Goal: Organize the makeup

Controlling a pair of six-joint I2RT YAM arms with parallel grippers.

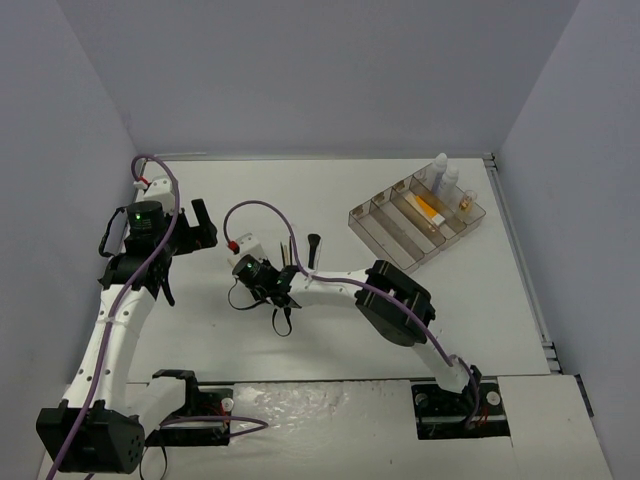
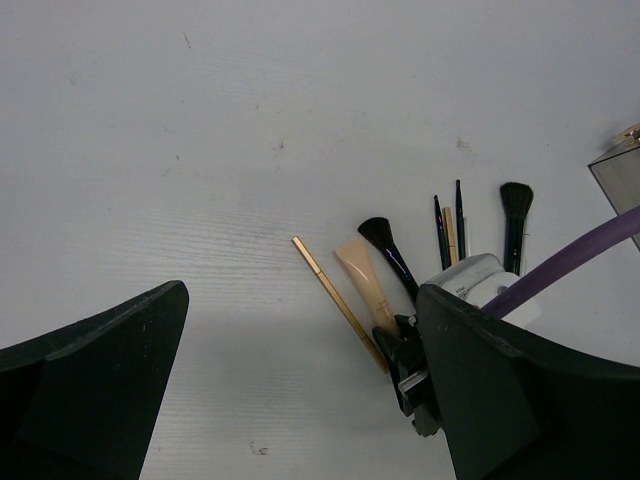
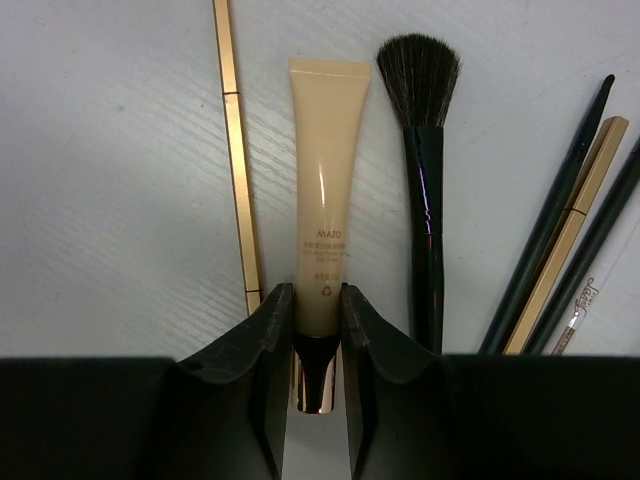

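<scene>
A beige tube [image 3: 325, 220] with a shiny rose-gold cap lies on the white table, and my right gripper [image 3: 318, 310] is shut on its lower end, one finger pressed against each side. To its left lies a thin gold stick [image 3: 235, 150], and to its right a black brush [image 3: 420, 120] and slim dark pencils [image 3: 560, 230]. In the left wrist view the same tube [image 2: 362, 280] sits among these pieces. My left gripper [image 2: 300, 400] hovers open over bare table, holding nothing. The smoky tray [image 1: 372, 222] holds two white bottles [image 1: 440, 170], an orange tube [image 1: 430, 207] and an amber vial [image 1: 465, 203].
Another black brush [image 1: 314, 246] lies just right of the loose group. Grey walls close in the table on three sides. A purple cable [image 1: 300, 215] loops over the right wrist.
</scene>
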